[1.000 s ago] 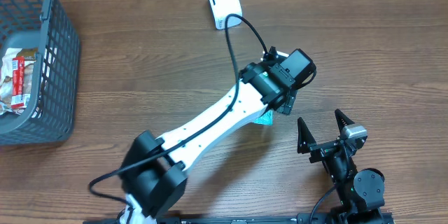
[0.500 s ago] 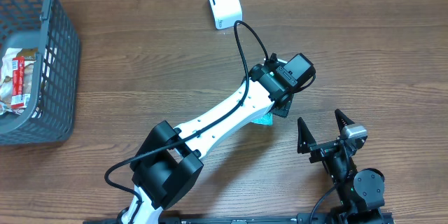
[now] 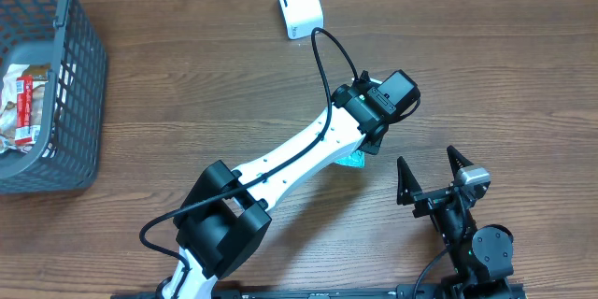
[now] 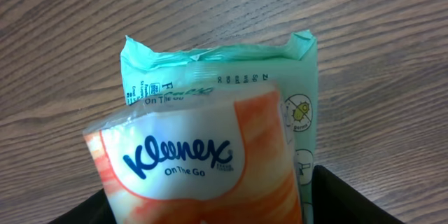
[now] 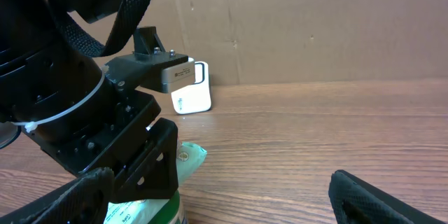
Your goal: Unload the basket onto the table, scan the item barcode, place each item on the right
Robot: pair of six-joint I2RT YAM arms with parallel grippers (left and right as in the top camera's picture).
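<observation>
The left arm reaches across the wooden counter. Its left fingers show as dark shapes at both sides of an orange Kleenex pack, but I cannot tell whether they pinch it. This pack lies partly over a green pack, a little right of the counter's middle. The white scanner stands well apart from them, at the far edge. The right fingers are spread wide and hold nothing. A grey basket with some packets inside stands at the left.
</observation>
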